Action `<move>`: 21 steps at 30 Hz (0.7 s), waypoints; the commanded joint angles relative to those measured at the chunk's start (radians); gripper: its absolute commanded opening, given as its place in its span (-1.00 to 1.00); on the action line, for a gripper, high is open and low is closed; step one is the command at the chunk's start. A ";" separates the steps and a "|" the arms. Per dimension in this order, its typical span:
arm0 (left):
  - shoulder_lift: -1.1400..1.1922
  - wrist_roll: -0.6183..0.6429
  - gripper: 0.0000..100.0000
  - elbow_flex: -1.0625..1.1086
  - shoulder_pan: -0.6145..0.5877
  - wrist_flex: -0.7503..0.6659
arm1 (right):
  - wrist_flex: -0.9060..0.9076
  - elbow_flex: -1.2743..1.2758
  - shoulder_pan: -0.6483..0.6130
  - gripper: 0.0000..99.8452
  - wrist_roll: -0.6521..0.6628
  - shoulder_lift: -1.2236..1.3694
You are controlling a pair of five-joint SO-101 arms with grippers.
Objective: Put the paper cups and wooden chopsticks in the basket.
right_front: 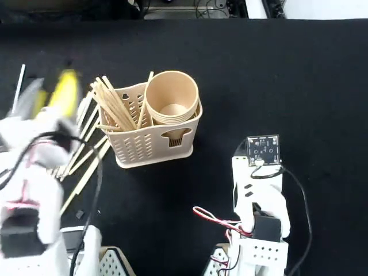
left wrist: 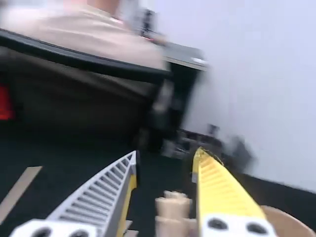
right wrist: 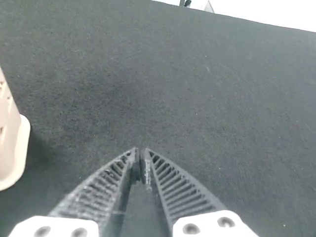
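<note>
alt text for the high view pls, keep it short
A beige basket on a black table holds stacked paper cups and a bundle of wooden chopsticks. More loose chopsticks lie beside it, partly under the left arm; the right arm sits apart on the basket's other side.

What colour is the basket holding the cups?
The basket is beige, best seen in the high view.

Matt finishes showing
The table cloth [right_front: 299,75] is looking felty; plastic basket [right_front: 146,148], paper cups [right_front: 171,96], wooden chopsticks [right_front: 112,106] are looking dull.
</note>
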 commanded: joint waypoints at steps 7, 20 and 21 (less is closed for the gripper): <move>0.423 -0.210 -0.62 -0.104 -0.366 0.069 | -0.012 -0.004 -0.005 -0.96 0.002 -0.065; 1.263 -0.543 -0.62 -0.314 -0.199 0.011 | -0.012 -0.004 -0.005 -0.96 0.002 -0.065; 1.300 -0.575 -0.62 -0.329 -0.177 0.018 | -0.012 -0.004 -0.005 -0.96 0.002 -0.065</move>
